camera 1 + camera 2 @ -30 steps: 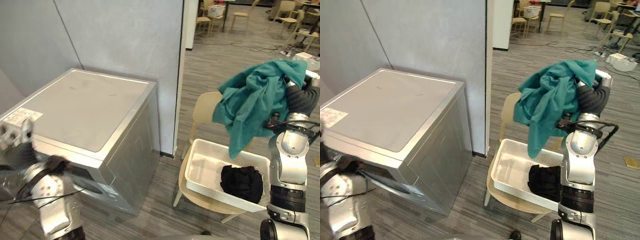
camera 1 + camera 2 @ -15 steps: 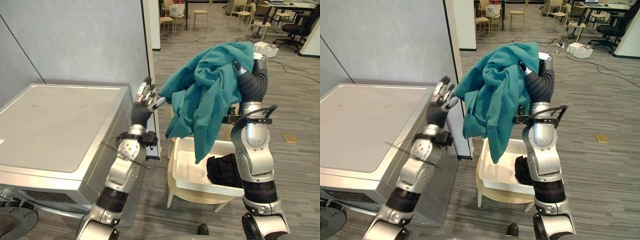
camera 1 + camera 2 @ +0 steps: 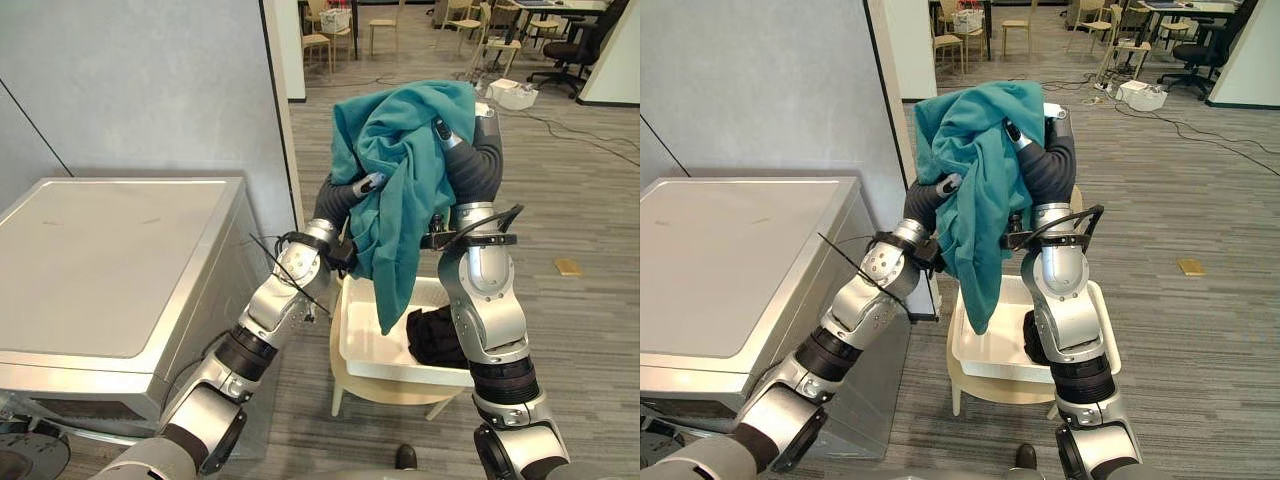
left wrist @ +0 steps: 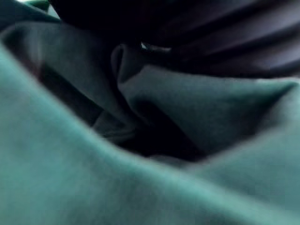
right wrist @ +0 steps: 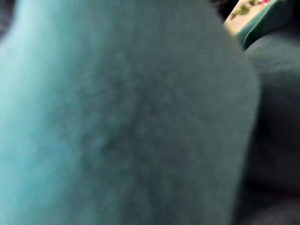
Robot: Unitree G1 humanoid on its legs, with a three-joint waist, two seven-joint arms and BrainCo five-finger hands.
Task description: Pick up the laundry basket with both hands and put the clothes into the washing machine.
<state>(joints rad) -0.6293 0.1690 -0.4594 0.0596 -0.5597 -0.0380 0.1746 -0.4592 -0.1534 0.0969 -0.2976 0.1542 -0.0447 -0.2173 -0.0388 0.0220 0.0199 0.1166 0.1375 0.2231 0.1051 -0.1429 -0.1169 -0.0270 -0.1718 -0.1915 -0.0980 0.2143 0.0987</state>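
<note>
A teal garment [image 3: 400, 170] hangs high over the white laundry basket [image 3: 355, 350], draped over my raised right hand [image 3: 484, 112]. One finger of that hand curls over the cloth. My left hand [image 3: 362, 186] reaches in from the left and is pushed into the garment's folds at mid height. Teal cloth [image 4: 93, 178] lies right against the left wrist view, and the same cloth [image 5: 117, 117] covers the right wrist view. A black garment [image 3: 435, 335] lies in the basket, which rests on a pale chair [image 3: 345, 385].
The silver washing machine [image 3: 110, 260] stands to the left against a grey partition wall [image 3: 150, 90], close beside the chair. Wooden chairs [image 3: 318, 40] and a black office chair [image 3: 575, 35] stand far back on the grey plank floor.
My left arm has swung up from beside the washing machine and its hand has gone into the teal garment. The head camera has turned, shifting the whole picture.
</note>
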